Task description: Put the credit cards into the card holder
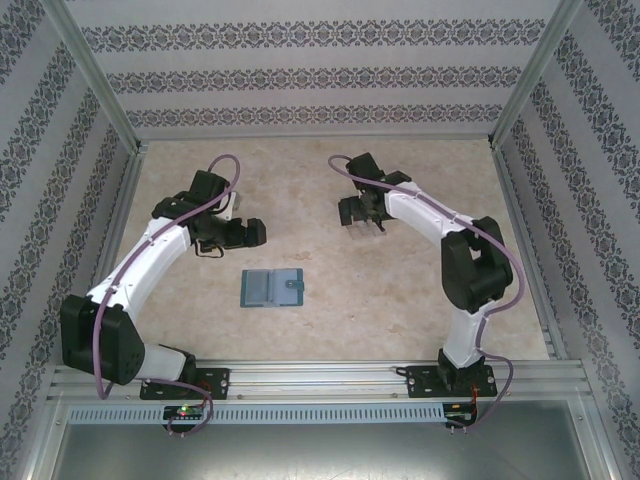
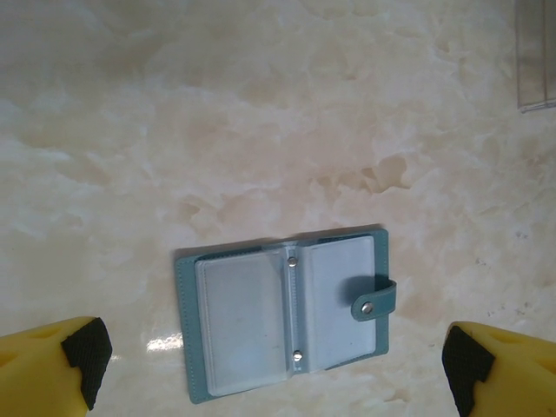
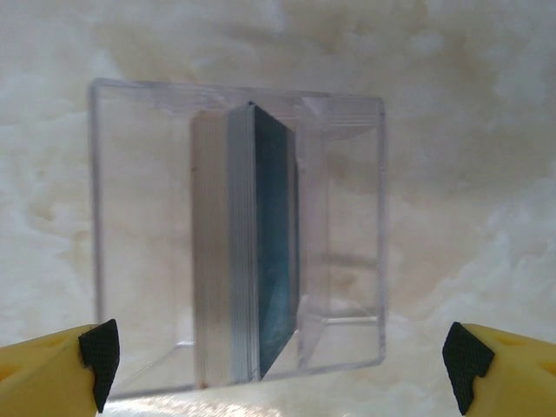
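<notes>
- A marbled beige tabletop [image 1: 420, 300] sat boxed in by patterned walls [image 1: 300, 70] on three sides, with two white arms bolted along its near edge.
- One small, flat, teal folding card holder [image 1: 272, 288] lay open and face up, a little left of the middle and closer to the near edge. Its two clear-sleeved pages showed, and a short teal strap [image 2: 375, 298] with a metal snap lay folded over the right page.
- One clear plastic stand [image 3: 347, 217], box-shaped, stood right of the middle and towards the far edge, well apart from the card holder [image 2: 261, 321].
- The thin, pale and bluish plastic credit cards [image 3: 256, 252] stood on edge in it as a single tight stack, with the clear walls around them. There were several, too close-packed for me to count.
- The left gripper [image 1: 243, 233] hung just beyond the card holder on its far-left side, jaws spread wide and empty. From the left wrist, the left gripper [image 2: 276, 369] looked down on the open pages.
- The right gripper [image 1: 362, 213] hung over the stand, jaws wide apart and holding nothing. From the right wrist, the right gripper [image 3: 282, 365] had a black-padded yellow fingertip [image 3: 100, 352] at each lower corner.
</notes>
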You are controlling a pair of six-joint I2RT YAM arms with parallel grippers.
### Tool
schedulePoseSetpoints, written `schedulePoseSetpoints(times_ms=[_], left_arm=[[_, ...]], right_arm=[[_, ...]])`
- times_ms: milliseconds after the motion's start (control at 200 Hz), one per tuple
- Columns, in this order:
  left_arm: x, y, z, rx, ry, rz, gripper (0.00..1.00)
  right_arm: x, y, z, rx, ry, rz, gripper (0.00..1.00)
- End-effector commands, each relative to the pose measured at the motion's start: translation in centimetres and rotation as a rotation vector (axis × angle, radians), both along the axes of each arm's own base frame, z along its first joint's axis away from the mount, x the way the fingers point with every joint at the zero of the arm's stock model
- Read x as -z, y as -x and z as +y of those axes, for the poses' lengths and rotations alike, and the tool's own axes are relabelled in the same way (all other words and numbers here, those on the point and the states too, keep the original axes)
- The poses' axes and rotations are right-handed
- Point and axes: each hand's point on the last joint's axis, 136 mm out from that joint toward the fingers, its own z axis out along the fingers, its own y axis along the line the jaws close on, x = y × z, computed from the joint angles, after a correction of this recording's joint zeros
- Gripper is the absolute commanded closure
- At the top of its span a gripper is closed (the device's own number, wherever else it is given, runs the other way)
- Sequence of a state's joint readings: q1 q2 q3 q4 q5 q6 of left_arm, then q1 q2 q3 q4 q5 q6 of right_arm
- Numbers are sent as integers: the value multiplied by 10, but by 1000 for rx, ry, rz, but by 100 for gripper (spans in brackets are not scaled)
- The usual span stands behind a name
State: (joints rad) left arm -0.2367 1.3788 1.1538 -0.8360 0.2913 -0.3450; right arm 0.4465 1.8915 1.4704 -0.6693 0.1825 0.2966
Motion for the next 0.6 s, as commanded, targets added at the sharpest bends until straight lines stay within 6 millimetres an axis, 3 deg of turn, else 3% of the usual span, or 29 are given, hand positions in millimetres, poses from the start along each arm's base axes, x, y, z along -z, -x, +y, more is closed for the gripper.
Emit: schedulePoseSetpoints(times_ms=[0, 100, 260, 595], left_arm=[[3, 22, -8, -20, 68, 59, 0], [4, 20, -13, -78, 136, 22, 0], [13, 13, 5, -169, 57, -10, 0], [26, 5, 0, -170, 66, 27, 1]], right_arm=[[-5, -9, -24, 23, 110, -8, 2], [4, -15, -31, 39, 113, 3, 2], [21, -21, -36, 56, 120, 36, 2], [1, -31, -52, 80, 222, -44, 3]])
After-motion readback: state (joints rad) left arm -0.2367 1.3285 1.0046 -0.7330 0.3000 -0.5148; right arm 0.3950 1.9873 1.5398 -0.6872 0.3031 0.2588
